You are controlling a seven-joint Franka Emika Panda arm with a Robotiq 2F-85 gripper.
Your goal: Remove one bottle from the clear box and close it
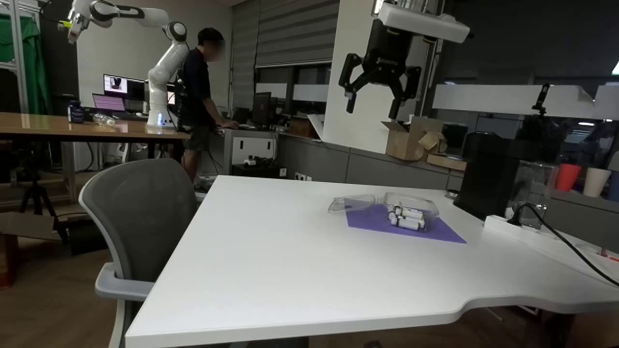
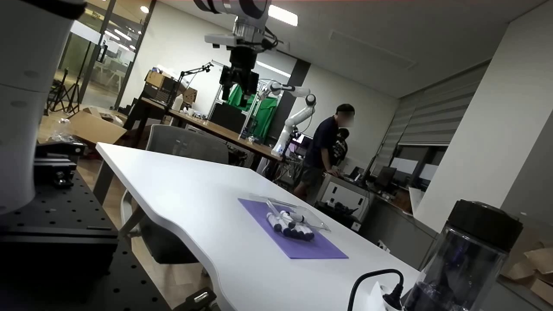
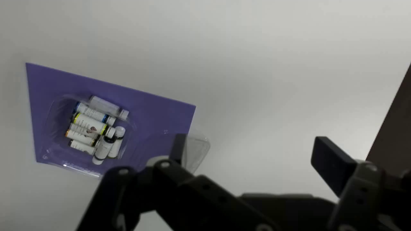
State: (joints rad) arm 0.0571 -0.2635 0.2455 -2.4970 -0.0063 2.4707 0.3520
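A: How do the fingers (image 1: pixel 351 102) stand?

B: Wide apart, with only air between the tips. They hang high over the white table (image 1: pixel 271 251).

A: And the clear box (image 1: pixel 417 200)?

B: It sits open on a purple mat (image 3: pixel 154 109). Its lid (image 1: pixel 355 204) lies out to one side, partly past the mat's edge and over the table. In the wrist view one of the fingers hides a bit of that lid.

A: Where are the bottles (image 3: pixel 90 124)?

B: They lie on their sides in the box. Most are close together, nearly side by side; two lie at an angle near the ends of the others. Whether those two rest on top, I can't tell.

A: What do they look like?

B: Small, with white labels and white caps in the wrist view; a few have blue, yellow or orange bands.

A: And around them?

B: A white power strip (image 1: pixel 499 226) lies on the table, and a grey chair (image 1: pixel 145 208) stands beside it. Further back, a person (image 1: pixel 196 92) stands near a white robot arm (image 1: pixel 162 72) on a wooden table (image 1: pixel 38 124).
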